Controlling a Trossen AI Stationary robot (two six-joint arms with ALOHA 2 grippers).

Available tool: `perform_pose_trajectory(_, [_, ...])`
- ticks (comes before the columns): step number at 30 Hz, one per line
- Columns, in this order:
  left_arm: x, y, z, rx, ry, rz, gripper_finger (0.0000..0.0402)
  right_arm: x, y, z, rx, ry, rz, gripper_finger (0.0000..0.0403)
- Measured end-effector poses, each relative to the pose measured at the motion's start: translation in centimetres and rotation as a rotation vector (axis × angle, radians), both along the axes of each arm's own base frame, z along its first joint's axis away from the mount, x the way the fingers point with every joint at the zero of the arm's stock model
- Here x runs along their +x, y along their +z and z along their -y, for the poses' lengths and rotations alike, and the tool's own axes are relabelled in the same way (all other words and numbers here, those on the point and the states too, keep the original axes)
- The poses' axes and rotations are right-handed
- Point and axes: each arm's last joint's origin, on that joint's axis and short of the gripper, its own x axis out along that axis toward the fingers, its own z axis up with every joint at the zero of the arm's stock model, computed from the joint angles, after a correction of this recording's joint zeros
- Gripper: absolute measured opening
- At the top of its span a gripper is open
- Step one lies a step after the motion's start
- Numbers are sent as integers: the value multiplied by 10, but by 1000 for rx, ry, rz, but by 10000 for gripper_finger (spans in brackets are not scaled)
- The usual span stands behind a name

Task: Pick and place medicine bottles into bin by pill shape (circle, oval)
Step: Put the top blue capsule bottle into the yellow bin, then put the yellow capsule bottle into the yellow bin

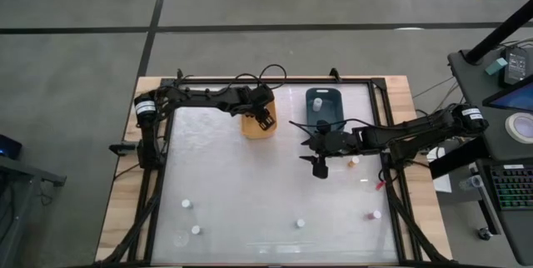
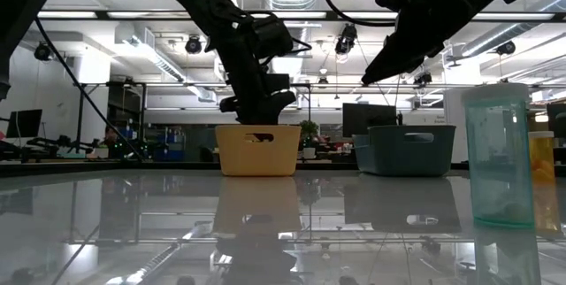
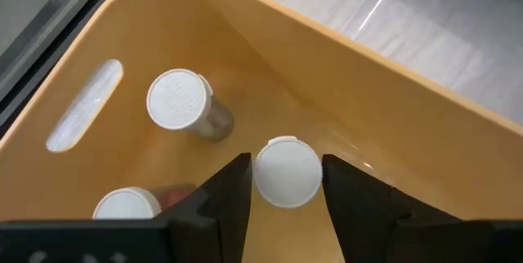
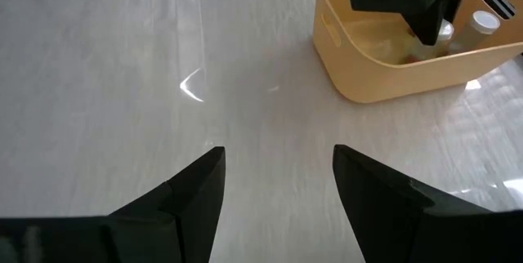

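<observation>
Left end effector hangs over the yellow bin by the bench's far edge, fingers close on either side of a white-capped medicine bottle; whether they press it I cannot tell. Two more capped bottles stand in that bin: one upright by the handle slot, one partly hidden.

Right end effector is spread wide, empty, above bare bench near centre, beside the blue bin.

Loose bottles on the bench in the high view: four white-capped ones along the near edge, one orange by the right arm.
</observation>
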Motion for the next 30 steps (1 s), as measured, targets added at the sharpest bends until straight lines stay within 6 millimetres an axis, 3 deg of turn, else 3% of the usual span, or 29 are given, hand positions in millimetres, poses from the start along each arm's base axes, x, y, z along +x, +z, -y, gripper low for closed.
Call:
perform_pose_trajectory(8, [-4,15,2,13,-2,31,135,0,0,0,13,-10,2,219])
perform_pose_trajectory(18, [-16,60,27,78,-84,135,135,0,0,0,104,-76,9,219])
perform_pose_trajectory(25, [-26,85,61,162,-226,188,135,-2,2,-6,355,-26,-74,219])
perform_pose_trajectory(30, [-32,89,79,262,-294,257,135,-8,10,-10,563,-65,-250,219])
